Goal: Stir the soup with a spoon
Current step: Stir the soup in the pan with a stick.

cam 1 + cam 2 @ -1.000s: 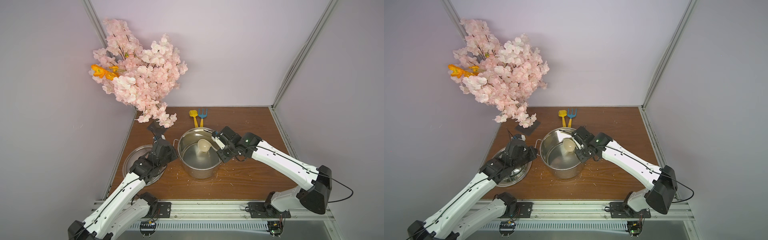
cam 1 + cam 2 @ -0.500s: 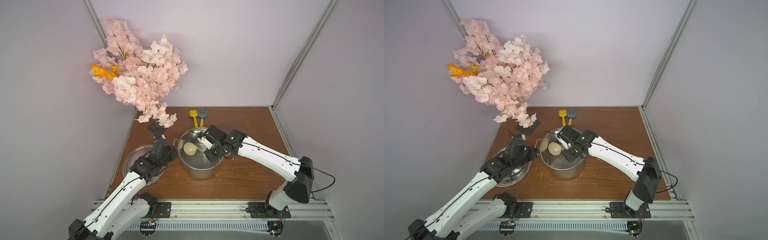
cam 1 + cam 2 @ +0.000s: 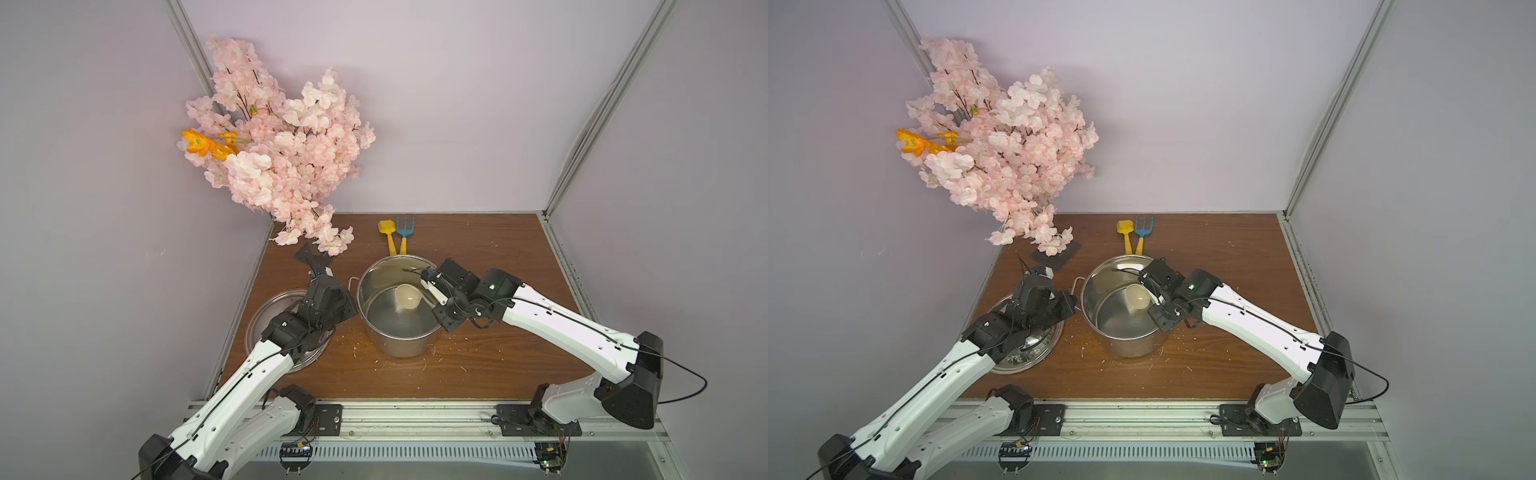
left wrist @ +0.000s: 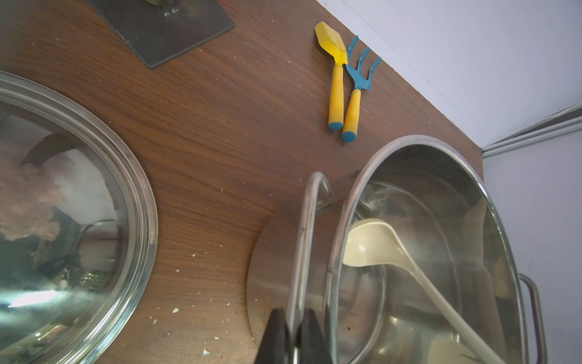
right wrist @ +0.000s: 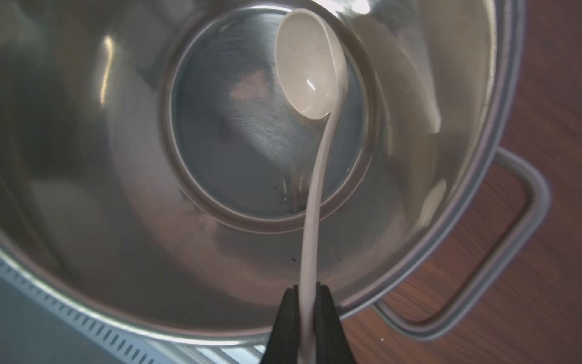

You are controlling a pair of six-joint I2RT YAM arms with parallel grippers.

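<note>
- Right gripper point(image 5: 307, 293) clamped on the ladle point(image 3: 407, 296) handle; bowl down inside the stockpot point(image 3: 399, 347), mid-frame in both top views.
- Bowl has swung back from the pot's left wall toward the middle: stir stroke under way.
- Left gripper point(image 4: 293, 315) pinched on the loop handle point(image 4: 307, 220), steadying the pot.
- No soup visible, bare steel floor.

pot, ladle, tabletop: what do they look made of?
The pot: likely stainless steel, polished; its mirror-like walls reflect the ladle. The ladle: probably plastic, cream, smooth semi-gloss, one small highlight in its bowl. The tabletop: wood or wood-grain laminate, dark brown, matte; cannot tell which.
</note>
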